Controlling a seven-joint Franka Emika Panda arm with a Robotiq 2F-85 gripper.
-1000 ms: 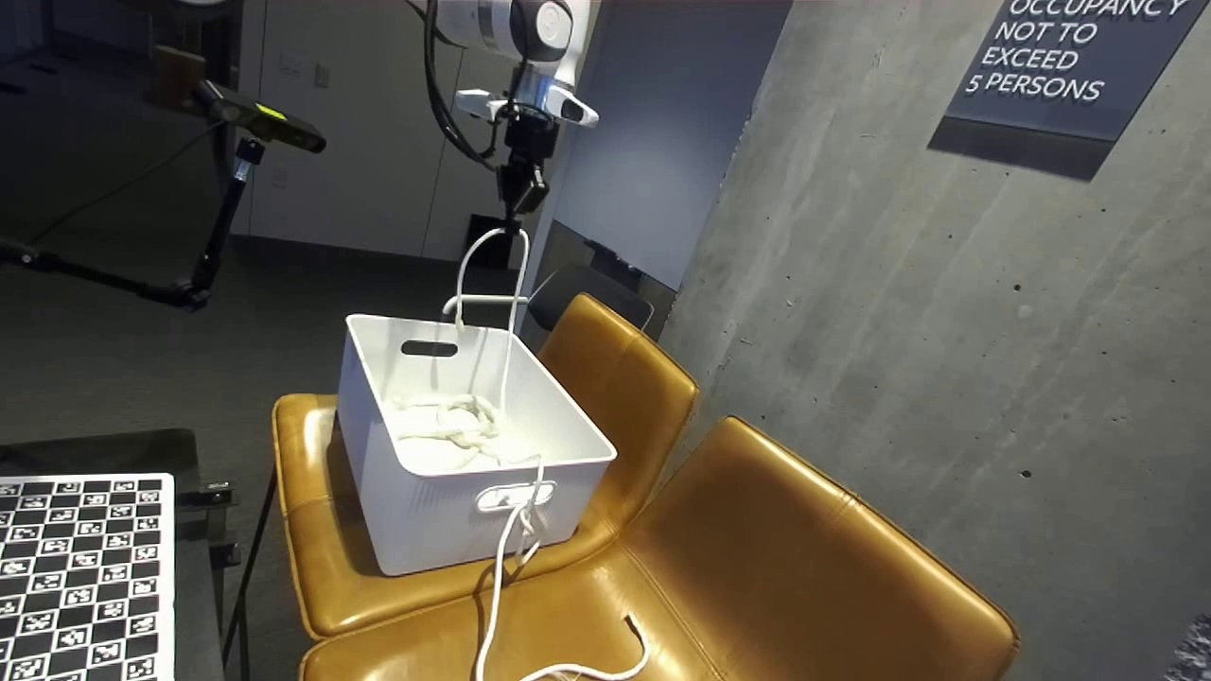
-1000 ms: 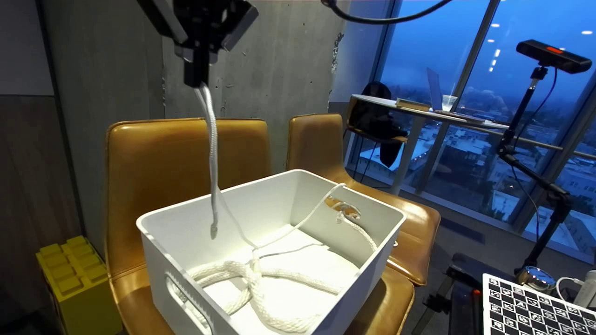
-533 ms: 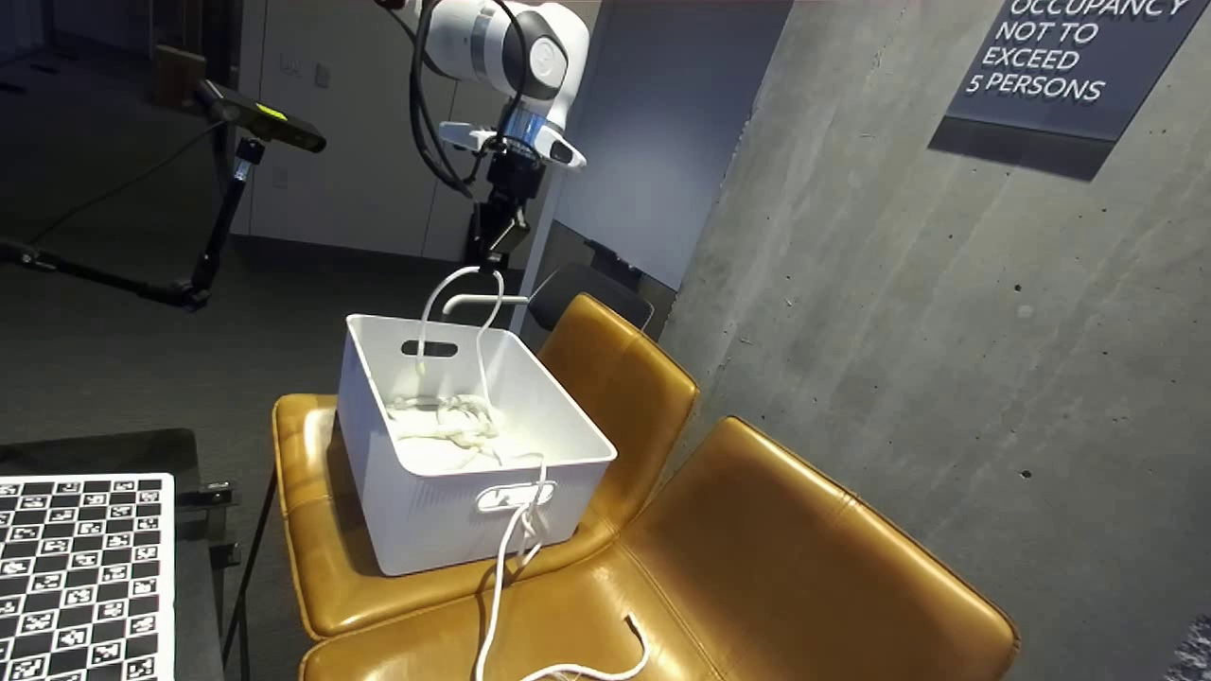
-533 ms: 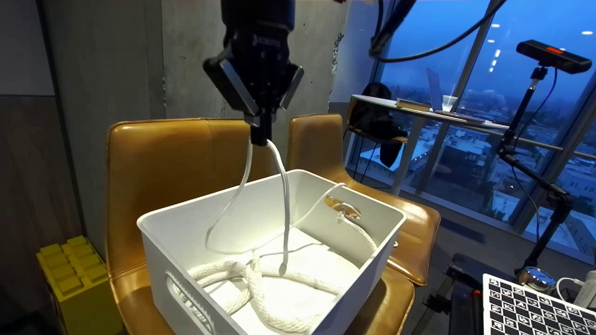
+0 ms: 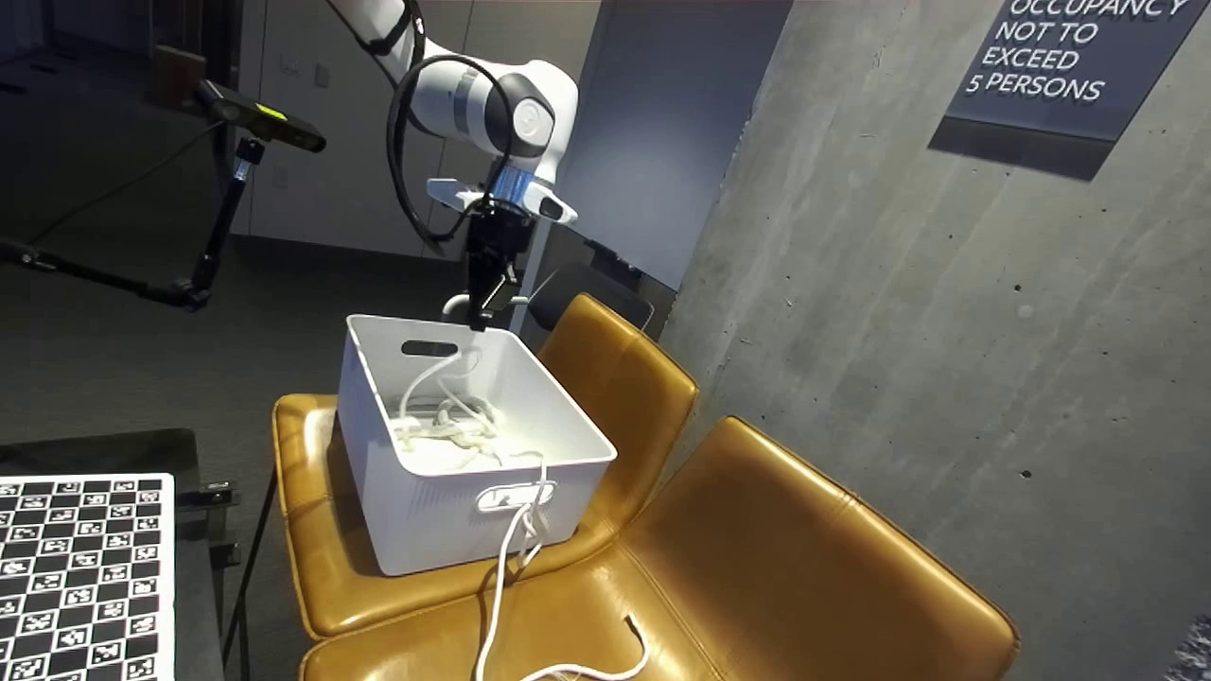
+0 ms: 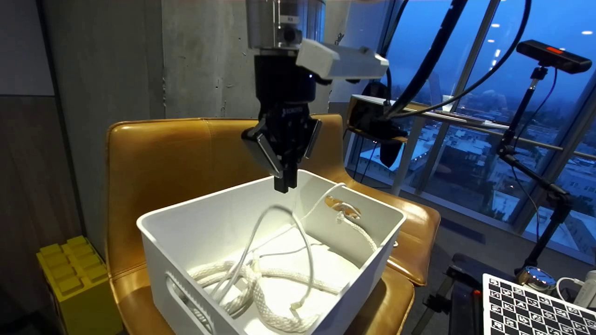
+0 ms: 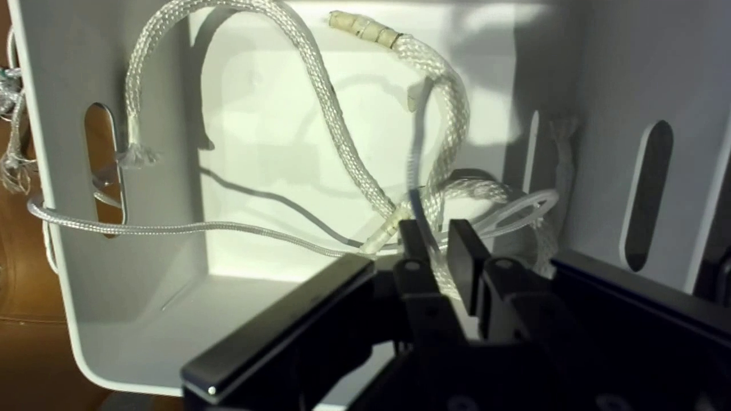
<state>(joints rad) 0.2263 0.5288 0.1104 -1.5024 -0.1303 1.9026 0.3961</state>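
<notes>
Gripper (image 6: 287, 184): sits lower than half a second ago in both exterior views; the white cord (image 6: 310, 267), gripped in the earlier frame, now stands free just below it.
Yellow block (image 6: 70, 284): at 8 o'clock in an exterior view, raised studs on top.
Tan chair (image 6: 172, 158): backrest at 9 o'clock in an exterior view.
Bin (image 6: 200, 228): grey-white, upright on the tan chair's seat at 6 o'clock; a handle slot shows at each end.
Rope (image 7: 457, 108): thick, white, braided, coiled on the bin floor; its wrapped end lies at 12 o'clock in the wrist view.
Cord position: inside the bin, thin, arched upward above the rope; the crown of its loop is blurred.
Fingers (image 7: 464, 245): released, parted by a narrow gap, pointing to 12 o'clock in the wrist view; a strand of the cord shows through the gap.
Neighbour chair (image 6: 409, 223): tan, at 4 o'clock in an exterior view, just beside the bin.
Camera (image 6: 554, 56): black, raised on a jointed stand (image 6: 520, 114) at 2 o'clock.
Checkered board (image 6: 526, 311): black and white, at 4 o'clock.
</notes>
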